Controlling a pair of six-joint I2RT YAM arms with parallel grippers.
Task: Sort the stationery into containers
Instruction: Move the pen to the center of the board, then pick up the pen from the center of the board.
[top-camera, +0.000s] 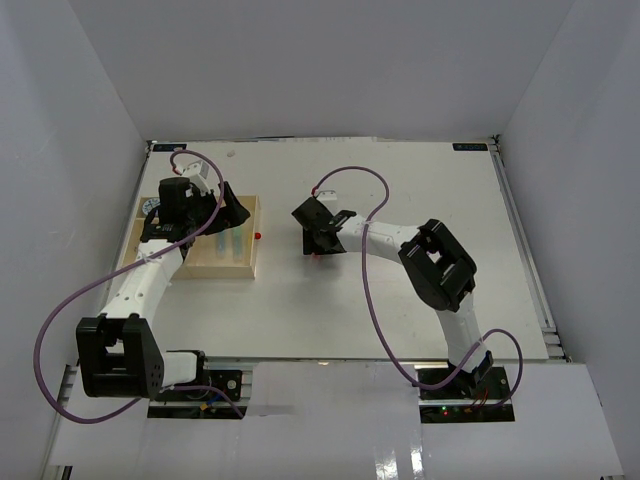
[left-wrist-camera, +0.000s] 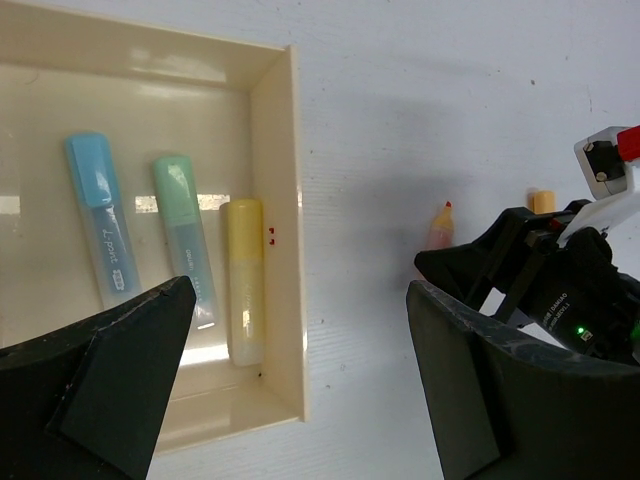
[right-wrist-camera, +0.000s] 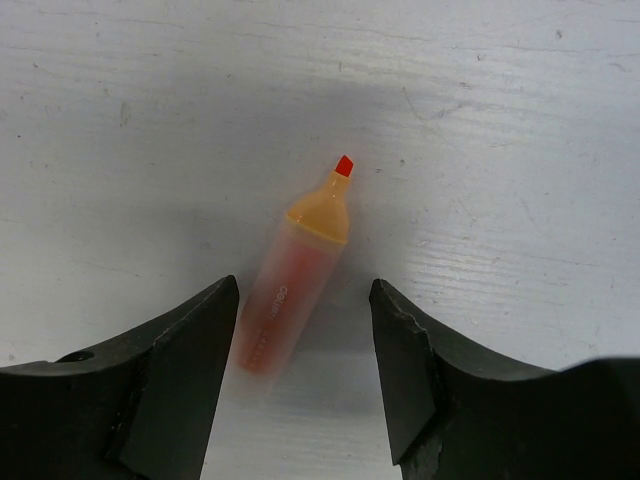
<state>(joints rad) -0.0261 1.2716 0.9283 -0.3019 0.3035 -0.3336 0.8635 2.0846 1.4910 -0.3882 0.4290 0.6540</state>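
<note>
The beige tray (top-camera: 250, 262) lies at the left; it also shows in the left wrist view (left-wrist-camera: 275, 150). In one compartment a blue stick (left-wrist-camera: 98, 215), a green stick (left-wrist-camera: 183, 235) and a yellow stick (left-wrist-camera: 245, 280) lie side by side. My left gripper (top-camera: 228, 212) is open and empty, above the tray's right wall (left-wrist-camera: 300, 300). My right gripper (top-camera: 320, 245) is open, low over the table. Its fingers (right-wrist-camera: 190, 350) stand either side of an uncapped orange stick (right-wrist-camera: 300, 255) with a red tip, which lies flat on the table. A blue patterned jar lid (top-camera: 150, 205) shows at the tray's left end.
From the left wrist view the right gripper (left-wrist-camera: 560, 280) is to the right of the tray, with the orange stick's tip (left-wrist-camera: 441, 222) before it and a small orange piece (left-wrist-camera: 541, 200) behind. White walls surround the table (top-camera: 420, 310).
</note>
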